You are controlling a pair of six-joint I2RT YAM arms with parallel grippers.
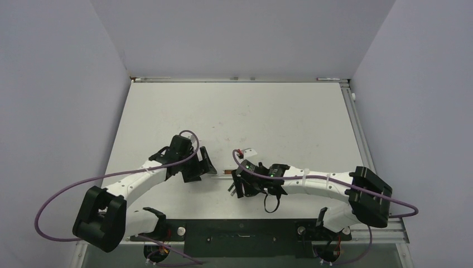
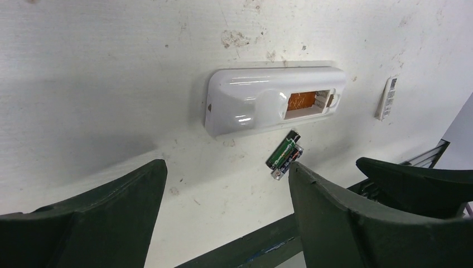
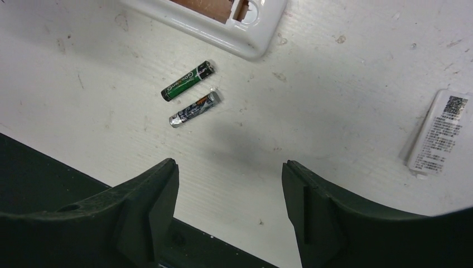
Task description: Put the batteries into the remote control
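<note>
The remote control (image 2: 254,100) lies on the table with its back face up and its battery slot (image 2: 304,102) open and empty. One corner of it shows in the right wrist view (image 3: 245,33). Two batteries lie side by side just in front of it, one green (image 3: 188,81) and one silver-blue (image 3: 194,109). They also show in the left wrist view (image 2: 284,153). My left gripper (image 2: 226,168) is open and empty, above the table short of the remote. My right gripper (image 3: 230,167) is open and empty, near the batteries.
The small white cover piece (image 3: 440,134) with a label lies apart to the right of the remote, and shows in both wrist views. A black strip (image 3: 50,178) runs along the table's near edge below both grippers.
</note>
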